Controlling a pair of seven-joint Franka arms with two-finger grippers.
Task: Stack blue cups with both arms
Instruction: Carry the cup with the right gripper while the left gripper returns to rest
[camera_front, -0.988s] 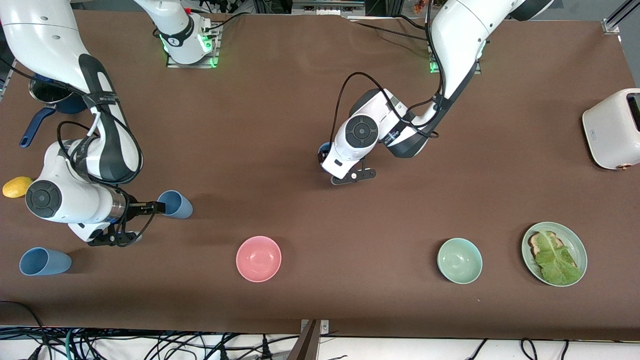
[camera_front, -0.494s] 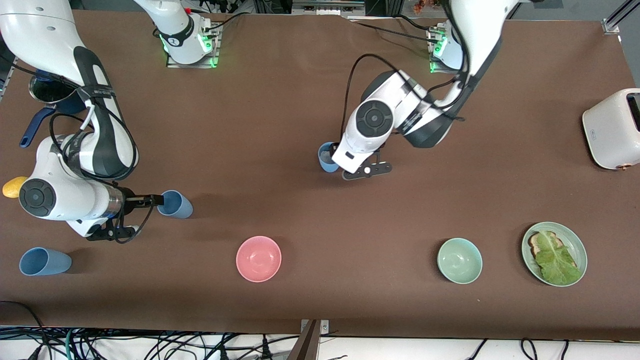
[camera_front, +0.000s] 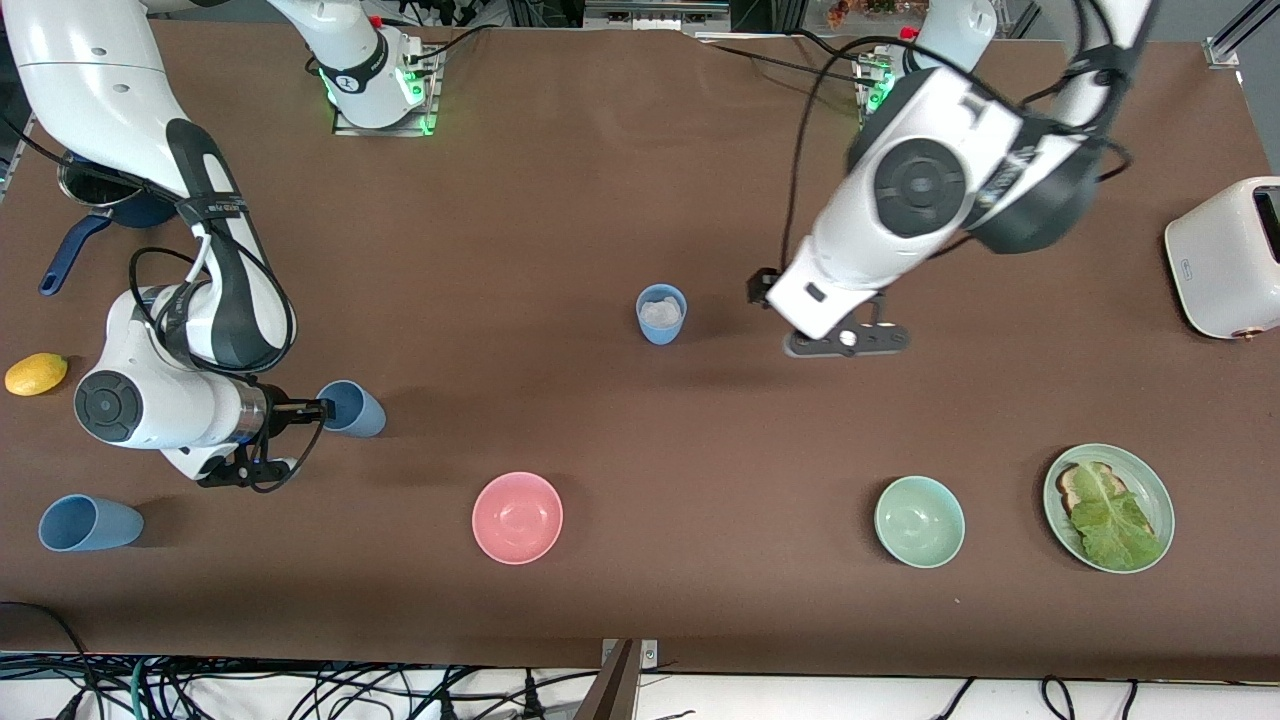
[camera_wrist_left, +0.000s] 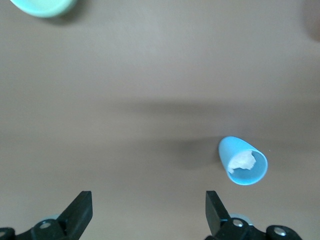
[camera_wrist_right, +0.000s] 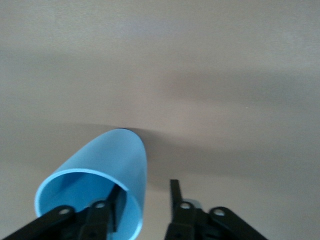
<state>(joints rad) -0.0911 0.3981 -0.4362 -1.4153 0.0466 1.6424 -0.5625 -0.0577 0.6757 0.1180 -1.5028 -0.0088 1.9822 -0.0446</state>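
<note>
Three blue cups show in the front view. One cup (camera_front: 661, 313) stands upright mid-table with something white inside; it also shows in the left wrist view (camera_wrist_left: 243, 161). A second cup (camera_front: 352, 408) lies on its side, and a third cup (camera_front: 88, 523) lies on its side near the right arm's end, nearer the camera. My right gripper (camera_front: 318, 408) is at the second cup's rim. In the right wrist view this gripper (camera_wrist_right: 145, 185) is open, with one finger inside that cup (camera_wrist_right: 100, 172) and one outside its wall. My left gripper (camera_front: 765, 290) is open and empty (camera_wrist_left: 148, 194), raised beside the upright cup.
A pink bowl (camera_front: 517, 517), a green bowl (camera_front: 919, 521) and a green plate (camera_front: 1150, 480) with toast and lettuce lie nearer the camera. A white toaster (camera_front: 1225, 257) stands at the left arm's end. A lemon (camera_front: 36, 373) and a navy saucepan (camera_front: 95, 190) are at the right arm's end.
My left gripper has come off the upright cup, risen and moved toward the left arm's end, leaving the cup standing. My right gripper shifted only slightly at the lying cup's rim.
</note>
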